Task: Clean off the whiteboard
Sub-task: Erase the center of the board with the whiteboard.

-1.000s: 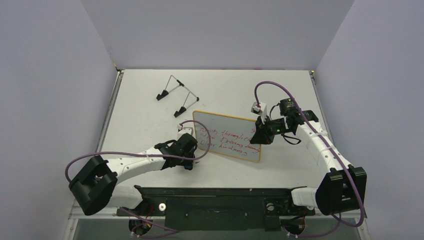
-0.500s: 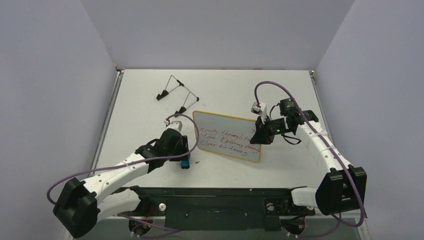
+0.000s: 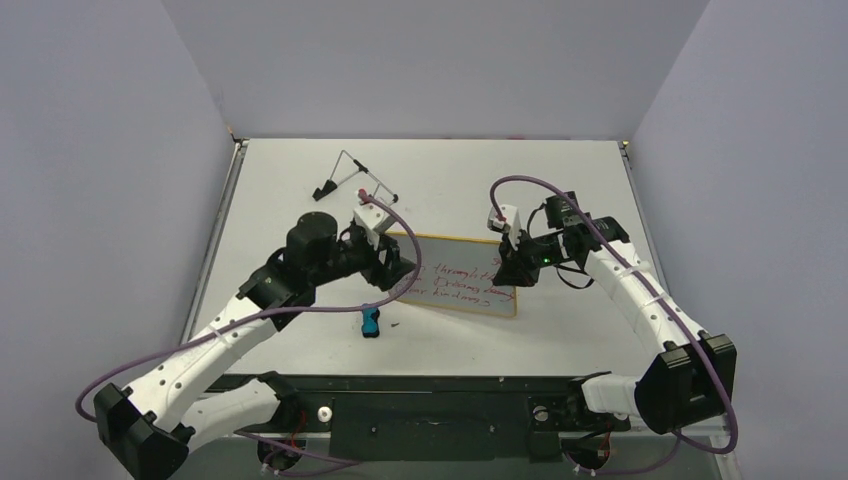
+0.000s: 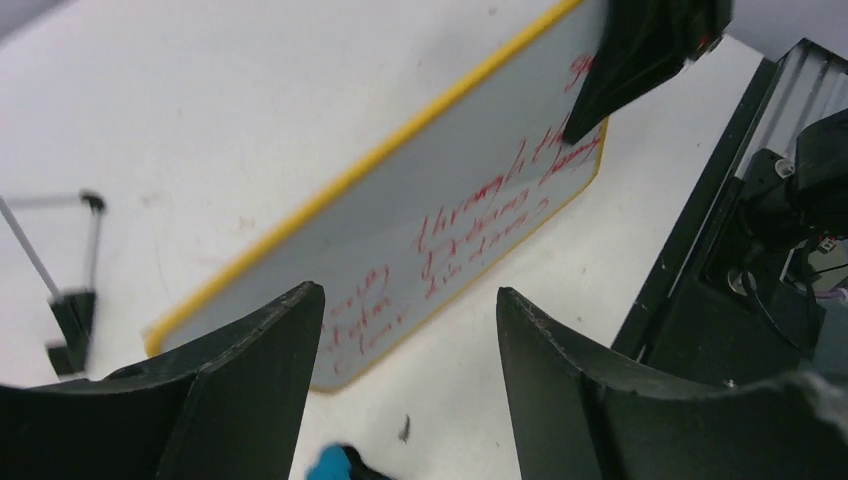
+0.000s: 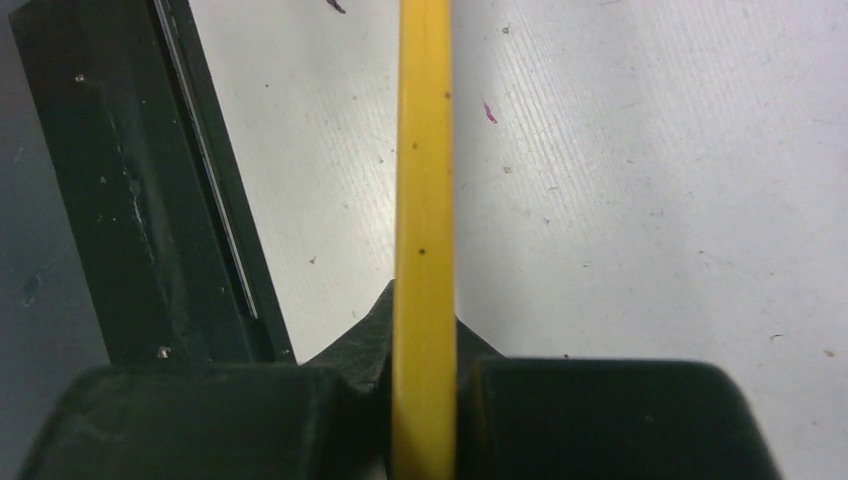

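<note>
left gripper [image 3: 398, 272] rose off blue eraser [image 3: 370, 322], jaws now spread; right wrist view shows right gripper [image 5: 425, 385] pinching whiteboard [image 3: 455, 272] rim.

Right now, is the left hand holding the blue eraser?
No, the eraser lies on the table, apart from the open, empty left hand.

The white table [image 3: 560, 180] carries a thin wire stand [image 3: 350, 178] with black feet at its far left. A small blue eraser [image 3: 370, 323] lies near the front, a dark speck [image 3: 396, 323] just beside it. The red-lettered whiteboard [image 3: 455, 290] sits mid-table; it does not lie flat.
</note>
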Available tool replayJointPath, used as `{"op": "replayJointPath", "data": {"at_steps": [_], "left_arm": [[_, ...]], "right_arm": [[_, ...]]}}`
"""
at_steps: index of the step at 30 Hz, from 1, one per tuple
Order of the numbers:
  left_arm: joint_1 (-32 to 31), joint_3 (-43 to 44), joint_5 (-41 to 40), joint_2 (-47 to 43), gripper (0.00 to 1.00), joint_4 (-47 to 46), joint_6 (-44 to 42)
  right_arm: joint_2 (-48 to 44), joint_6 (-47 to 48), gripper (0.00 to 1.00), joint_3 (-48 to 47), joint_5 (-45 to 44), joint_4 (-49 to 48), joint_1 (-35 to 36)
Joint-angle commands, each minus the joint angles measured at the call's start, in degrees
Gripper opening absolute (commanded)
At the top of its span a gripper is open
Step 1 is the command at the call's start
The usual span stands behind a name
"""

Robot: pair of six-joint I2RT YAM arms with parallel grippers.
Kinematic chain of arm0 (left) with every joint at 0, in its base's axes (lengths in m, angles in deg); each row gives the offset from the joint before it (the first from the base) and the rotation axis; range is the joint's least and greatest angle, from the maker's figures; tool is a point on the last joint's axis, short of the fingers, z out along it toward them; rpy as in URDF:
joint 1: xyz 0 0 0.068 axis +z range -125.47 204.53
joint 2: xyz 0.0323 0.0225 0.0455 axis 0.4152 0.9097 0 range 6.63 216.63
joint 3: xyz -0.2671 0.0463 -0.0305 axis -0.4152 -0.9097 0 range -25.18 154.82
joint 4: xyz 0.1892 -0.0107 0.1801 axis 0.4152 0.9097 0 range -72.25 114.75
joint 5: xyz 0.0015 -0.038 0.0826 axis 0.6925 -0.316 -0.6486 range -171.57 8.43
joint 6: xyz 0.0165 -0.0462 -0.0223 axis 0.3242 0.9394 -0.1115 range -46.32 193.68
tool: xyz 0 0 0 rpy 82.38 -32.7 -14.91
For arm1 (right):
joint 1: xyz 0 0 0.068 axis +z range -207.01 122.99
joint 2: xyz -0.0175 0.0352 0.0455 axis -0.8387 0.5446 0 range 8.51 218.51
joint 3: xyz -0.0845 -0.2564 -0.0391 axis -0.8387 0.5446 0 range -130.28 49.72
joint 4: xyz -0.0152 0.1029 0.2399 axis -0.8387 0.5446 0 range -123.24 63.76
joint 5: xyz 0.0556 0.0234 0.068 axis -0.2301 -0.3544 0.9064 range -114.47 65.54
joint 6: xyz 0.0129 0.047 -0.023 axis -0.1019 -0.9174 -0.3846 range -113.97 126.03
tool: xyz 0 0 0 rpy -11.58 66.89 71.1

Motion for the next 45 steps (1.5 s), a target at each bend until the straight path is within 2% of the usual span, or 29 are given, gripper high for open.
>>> {"op": "replayJointPath", "data": {"at_steps": [1,7,12,20,24,26,27,28,29,31,32,35,38,39,42,45], "left_arm": [[1.02,12.13,12.67,6.47,0.62,1.01,-16.96],[1.51,18.07,22.01,15.59,0.63,-1.00,-27.32],[2.53,24.03,33.05,24.06,0.63,3.53,-31.50],[4.24,25.61,37.28,31.54,0.55,3.72,-37.07],[4.27,27.79,39.08,34.94,0.41,8.00,-40.59],[4.18,28.24,38.28,36.18,0.23,8.71,-41.19],[4.18,28.26,37.21,36.59,0.05,8.76,-41.56],[4.20,28.17,36.71,36.64,0.00,8.52,-41.24],[4.22,27.65,35.76,36.41,0.00,7.39,-40.89],[4.51,26.73,34.49,35.62,0.00,4.81,-39.09],[4.97,26.30,34.34,35.28,0.00,3.86,-37.87],[6.47,24.14,36.50,33.57,0.00,-2.78,-33.83],[7.76,23.00,39.15,32.73,0.00,-7.03,-30.46],[7.89,22.85,39.76,32.64,0.00,-7.59,-30.05],[8.64,21.89,41.07,32.07,0.00,-10.19,-27.98],[9.27,20.82,42.85,31.51,0.00,-12.35,-26.75]], "right_arm": [[-0.28,5.17,0.00,-5.57,-8.15,5.29,1.18],[-0.32,8.42,0.00,-6.72,-9.47,7.03,2.31],[-1.10,8.84,0.00,-6.57,-8.94,7.11,2.18],[-1.21,10.23,0.00,-6.31,-7.37,7.93,2.20],[-1.21,10.54,0.00,-6.22,-6.95,8.05,2.21],[-1.26,10.68,0.00,-6.21,-6.80,8.04,2.09],[-1.23,10.69,0.00,-6.20,-6.68,8.01,2.09],[-1.30,10.70,0.00,-6.20,-6.57,8.01,2.00],[-1.25,10.55,0.00,-6.20,-6.20,8.03,1.87],[-1.03,9.99,0.07,-6.45,-5.00,7.99,0.53],[-0.85,9.78,0.20,-6.55,-4.37,8.07,0.03],[-0.57,9.75,0.46,-6.42,-1.19,8.00,-2.79],[-0.85,11.75,0.60,-5.43,1.55,7.94,-4.16],[-0.98,13.45,0.69,-4.65,3.25,7.90,-4.72],[-0.79,17.81,0.76,-3.02,7.64,7.77,-6.52],[-0.37,27.73,0.79,-0.19,14.49,8.19,-10.72]]}}
